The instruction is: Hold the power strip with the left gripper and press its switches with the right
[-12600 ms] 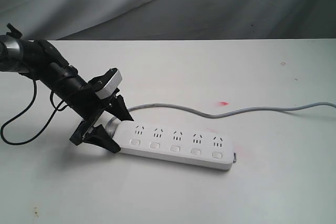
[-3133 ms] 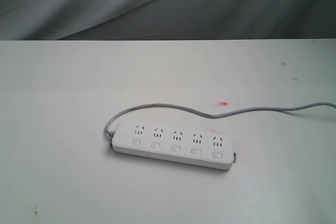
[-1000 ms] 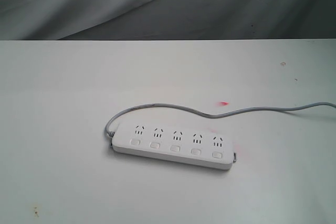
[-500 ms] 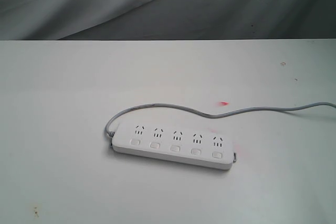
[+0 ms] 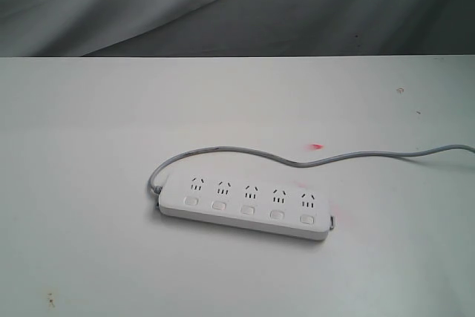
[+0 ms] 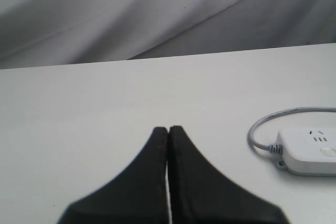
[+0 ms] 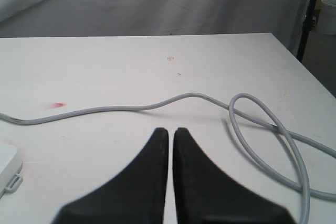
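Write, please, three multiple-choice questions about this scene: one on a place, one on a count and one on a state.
1. In the exterior view, at which end does the grey cord leave the power strip?
A) the left end
B) the right end
C) the middle of the near side

2. How many switches does the strip have?
A) three
B) five
C) six

3. In what state is the left end effector?
A) open over the strip
B) shut on the cord
C) shut, holding nothing

Answers:
1 A: the cord bends out from the left end, then runs off to the right behind the strip.
2 B: five stand in one row.
3 C: its jaws are pressed together with nothing between them, off to the side of the strip.
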Tool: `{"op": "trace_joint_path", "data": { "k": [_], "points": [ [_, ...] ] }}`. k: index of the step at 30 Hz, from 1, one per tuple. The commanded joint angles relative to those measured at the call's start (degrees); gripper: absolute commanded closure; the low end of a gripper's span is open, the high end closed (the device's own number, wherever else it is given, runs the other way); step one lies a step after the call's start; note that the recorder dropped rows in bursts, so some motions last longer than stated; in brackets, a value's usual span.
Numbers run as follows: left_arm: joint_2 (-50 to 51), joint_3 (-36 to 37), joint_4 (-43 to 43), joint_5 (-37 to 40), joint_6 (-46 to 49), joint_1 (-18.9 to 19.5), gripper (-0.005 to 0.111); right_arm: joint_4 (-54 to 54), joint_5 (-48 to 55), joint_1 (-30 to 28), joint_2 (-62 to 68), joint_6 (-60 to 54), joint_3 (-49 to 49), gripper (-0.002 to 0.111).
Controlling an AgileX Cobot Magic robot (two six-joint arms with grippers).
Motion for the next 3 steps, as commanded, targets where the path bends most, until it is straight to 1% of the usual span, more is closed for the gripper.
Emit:
{"op": "trace_joint_path", "data": {
  "k": [1, 3],
  "points": [
    [-0.2, 0.3, 0.2, 0.0, 0.1, -0.3, 0.106, 0.0, -0.2, -0.6, -0.1, 0.1, 0.2, 0.105],
    [-0.2, 0.3, 0.2, 0.0, 0.1, -0.3, 0.106, 0.0, -0.2, -0.6, -0.1, 0.1, 0.2, 0.105]
  ]
}}
